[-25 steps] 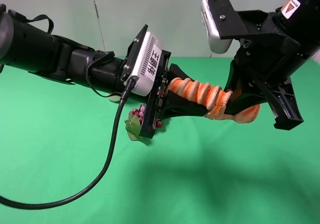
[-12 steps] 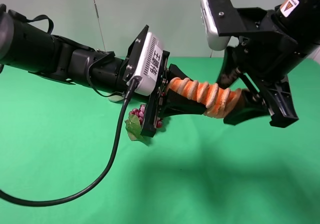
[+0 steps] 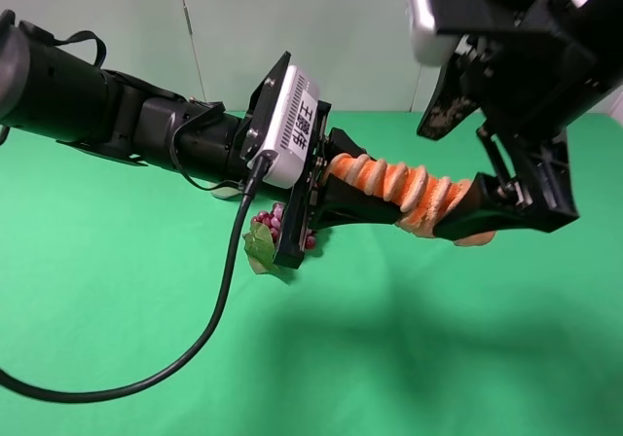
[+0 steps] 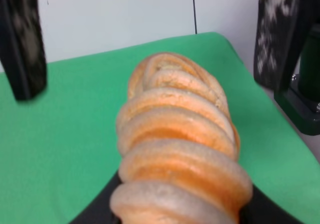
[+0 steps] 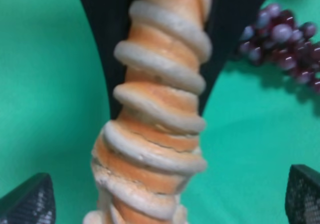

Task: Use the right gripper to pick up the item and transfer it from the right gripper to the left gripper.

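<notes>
The orange-and-cream striped roll [image 3: 404,188] is held level in the air above the green table. My left gripper [image 3: 375,188], the one with the white box with printed characters, is shut on the roll's left part. The roll fills the left wrist view [image 4: 180,144], with black fingers beside its near end. My right gripper [image 3: 484,162] is open wide around the roll's right end, its fingers [image 3: 521,210] apart from it. In the right wrist view the roll [image 5: 160,119] runs between the spread fingertips [image 5: 27,204], which do not touch it.
A dark red grape bunch [image 3: 268,224] with a green leaf [image 3: 259,249] lies on the green cloth [image 3: 117,290] under the left gripper. It also shows in the right wrist view [image 5: 280,39]. A black cable [image 3: 209,329] loops from the left arm over the cloth. A pale wall stands behind.
My right gripper has let go of the roll, opened and risen, turning a little. The roll stays in the left gripper, which has not moved.
</notes>
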`<state>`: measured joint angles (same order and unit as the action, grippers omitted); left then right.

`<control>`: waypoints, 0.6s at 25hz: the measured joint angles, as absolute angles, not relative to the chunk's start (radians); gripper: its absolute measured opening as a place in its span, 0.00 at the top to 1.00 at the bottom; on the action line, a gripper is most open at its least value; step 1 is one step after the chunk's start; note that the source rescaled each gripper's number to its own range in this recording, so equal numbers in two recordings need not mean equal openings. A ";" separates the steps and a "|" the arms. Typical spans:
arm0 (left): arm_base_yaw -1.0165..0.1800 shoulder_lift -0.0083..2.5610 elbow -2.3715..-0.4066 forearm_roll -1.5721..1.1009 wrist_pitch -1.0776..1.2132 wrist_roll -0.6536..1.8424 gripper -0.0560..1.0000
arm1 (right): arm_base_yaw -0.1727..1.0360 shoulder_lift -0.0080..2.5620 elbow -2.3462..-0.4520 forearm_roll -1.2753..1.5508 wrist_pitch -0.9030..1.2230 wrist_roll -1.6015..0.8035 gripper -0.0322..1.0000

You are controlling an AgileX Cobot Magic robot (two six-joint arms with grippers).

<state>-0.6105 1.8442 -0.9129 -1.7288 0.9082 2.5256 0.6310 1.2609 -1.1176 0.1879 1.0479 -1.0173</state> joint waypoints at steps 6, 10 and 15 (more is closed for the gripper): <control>-0.611 1.844 -0.913 -1.729 0.908 2.526 0.89 | 0.631 1.193 -1.119 0.100 0.955 -0.755 0.00; -0.611 1.844 -0.913 -1.729 0.908 2.526 0.89 | 0.610 1.198 -1.121 -0.030 0.932 -0.435 0.00; -0.611 1.844 -0.913 -1.729 0.908 2.526 0.90 | 0.488 1.201 -1.121 -0.008 0.936 -0.338 0.00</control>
